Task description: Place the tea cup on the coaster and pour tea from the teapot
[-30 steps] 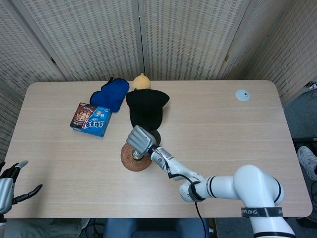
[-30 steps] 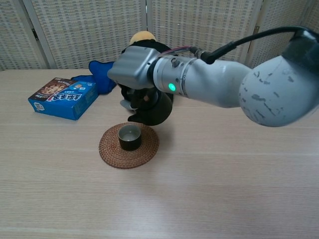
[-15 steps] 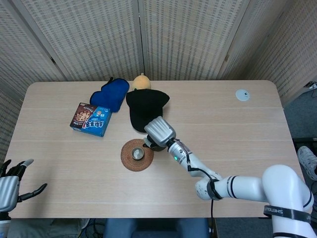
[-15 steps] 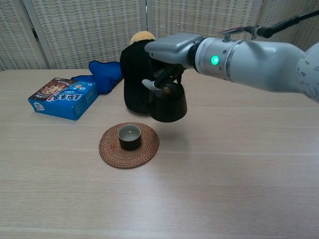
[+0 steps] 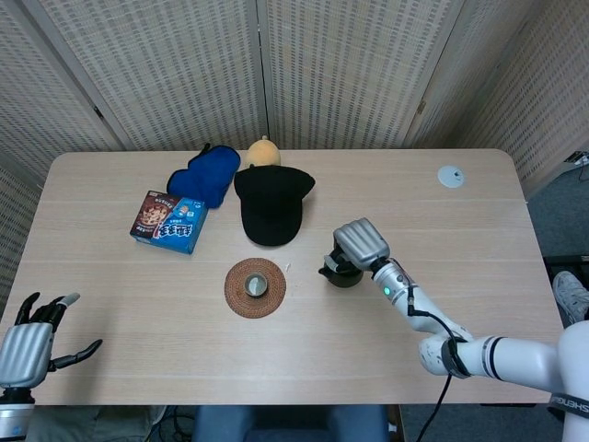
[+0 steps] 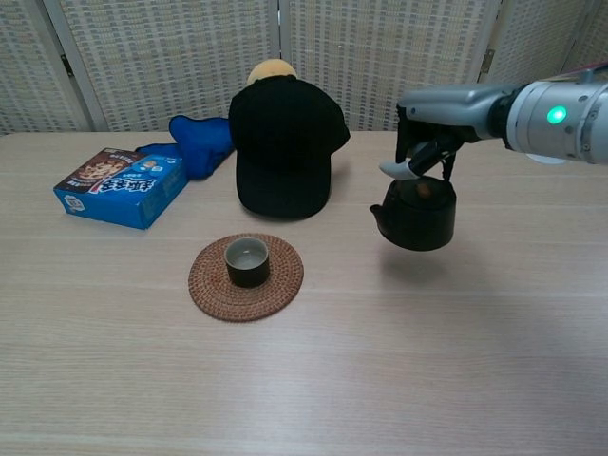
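1. Tea cup (image 6: 246,261): dark, small, upright at the centre of the coaster (image 6: 211,286); inside pale, contents not discernible.
2. Coaster: round, woven, brown; flat on the counter (image 6: 304,380), just in front of the black cap.
3. Teapot (image 6: 416,213): dark, squat, spout pointing toward the coaster side; held clear of the counter with its shadow beneath, well to the right of cup and coaster in the chest view.
4. Right hand (image 6: 439,119): directly above the teapot, fingers curled down around its handle, carrying it; apart from the cup. In the head view the same hand (image 5: 360,243) covers most of the pot.
5. Left hand (image 5: 29,343): at the near left corner of the counter, fingers spread, holding nothing; well apart from the task's things.
6. Black cap (image 6: 281,142): brim toward the coaster, between cup and back edge; nothing stands between teapot and cup.
7. Blue mitt (image 6: 198,144): behind and left of the cap, touching it.
8. Snack box (image 6: 121,186): blue, lying flat, left of the cap.
9. Yellow-orange rounded object (image 6: 271,68): behind the cap, mostly hidden.
10. Small white disc (image 5: 450,176): far right rear of the counter.
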Controlling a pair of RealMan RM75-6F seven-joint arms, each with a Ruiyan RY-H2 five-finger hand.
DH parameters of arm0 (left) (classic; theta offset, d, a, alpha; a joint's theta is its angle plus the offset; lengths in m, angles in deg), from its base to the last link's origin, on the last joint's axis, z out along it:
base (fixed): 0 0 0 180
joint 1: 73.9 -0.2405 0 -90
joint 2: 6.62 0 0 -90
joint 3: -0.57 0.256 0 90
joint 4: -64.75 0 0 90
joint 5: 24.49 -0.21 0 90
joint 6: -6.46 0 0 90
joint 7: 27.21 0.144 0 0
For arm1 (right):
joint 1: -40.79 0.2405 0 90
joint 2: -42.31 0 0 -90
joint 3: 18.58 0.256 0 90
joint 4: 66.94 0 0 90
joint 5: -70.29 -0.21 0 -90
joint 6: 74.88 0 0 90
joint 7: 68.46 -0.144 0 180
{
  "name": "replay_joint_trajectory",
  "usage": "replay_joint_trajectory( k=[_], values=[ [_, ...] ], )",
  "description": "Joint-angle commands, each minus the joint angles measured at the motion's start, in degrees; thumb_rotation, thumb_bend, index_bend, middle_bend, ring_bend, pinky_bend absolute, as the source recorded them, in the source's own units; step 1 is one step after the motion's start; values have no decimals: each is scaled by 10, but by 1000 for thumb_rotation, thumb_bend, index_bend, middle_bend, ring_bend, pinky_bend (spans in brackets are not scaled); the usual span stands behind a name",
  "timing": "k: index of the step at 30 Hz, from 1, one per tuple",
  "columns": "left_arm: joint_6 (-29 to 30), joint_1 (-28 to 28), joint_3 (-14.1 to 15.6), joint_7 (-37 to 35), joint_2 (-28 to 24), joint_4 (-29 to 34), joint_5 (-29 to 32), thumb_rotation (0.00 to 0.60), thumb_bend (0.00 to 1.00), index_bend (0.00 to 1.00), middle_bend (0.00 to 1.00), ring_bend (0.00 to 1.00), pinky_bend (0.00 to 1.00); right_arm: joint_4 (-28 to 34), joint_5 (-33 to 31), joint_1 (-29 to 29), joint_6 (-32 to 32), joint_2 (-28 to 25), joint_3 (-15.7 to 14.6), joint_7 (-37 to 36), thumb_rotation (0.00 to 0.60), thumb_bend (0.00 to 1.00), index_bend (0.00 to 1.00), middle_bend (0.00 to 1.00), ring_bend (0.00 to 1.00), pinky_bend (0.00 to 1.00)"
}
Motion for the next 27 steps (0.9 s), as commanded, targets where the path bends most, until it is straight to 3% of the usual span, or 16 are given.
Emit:
replay_joint_trajectory(
  k=[1, 10, 15, 27],
  values=[
    [-1, 1, 0, 2, 1, 2, 0, 110, 62, 188, 232, 294, 52, 6, 7, -9, 4, -8, -6, -10, 328, 347, 1000, 1000, 1000, 614],
    [-1, 2, 1, 11, -1, 9, 2, 111, 62, 188, 233, 294, 51, 4, 19, -26, 16, -18, -14, -28, 316, 13, 1000, 1000, 1000, 614],
    [-1, 2, 1, 14, -1, 11, 4, 110, 62, 187, 233, 294, 50, 2, 36, -35, 15, -19, -19, -34, 284, 0, 1000, 1000, 1000, 614],
    [-5, 6, 3, 19, 1, 14, 4, 110, 62, 188, 232, 294, 50, -32, 63, -57, 6, 7, -33, -31, 278, 0, 1000, 1000, 1000, 614]
  ],
)
